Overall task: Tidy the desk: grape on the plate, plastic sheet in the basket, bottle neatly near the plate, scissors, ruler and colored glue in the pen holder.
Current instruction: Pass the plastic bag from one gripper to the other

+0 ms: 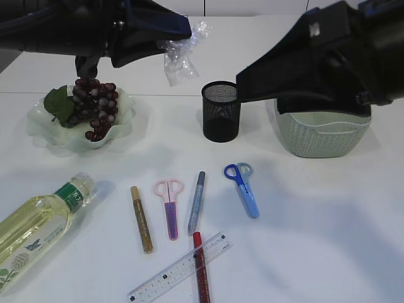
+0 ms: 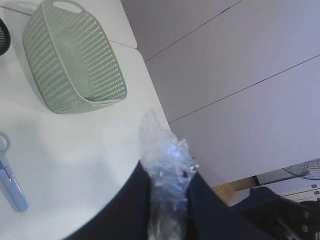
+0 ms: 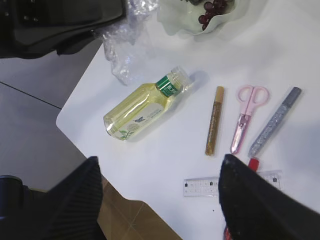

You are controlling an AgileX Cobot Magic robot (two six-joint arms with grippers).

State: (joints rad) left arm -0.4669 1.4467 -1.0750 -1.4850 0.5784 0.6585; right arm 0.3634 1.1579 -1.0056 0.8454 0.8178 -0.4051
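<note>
Your left gripper [image 2: 167,200]: clamped on plastic sheet [image 1: 180,53], held aloft between plate [image 1: 41,129] and pen holder [image 1: 221,112]. Your right gripper [image 3: 160,192]: spread wide, apparently empty, on the basket side.

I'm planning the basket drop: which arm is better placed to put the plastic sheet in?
Right, once it takes the sheet from the left gripper. The left gripper already pinches the plastic sheet, lifted above the table. The right gripper is open and empty, with its arm over the basket, so it would likely need to clear away.
</note>
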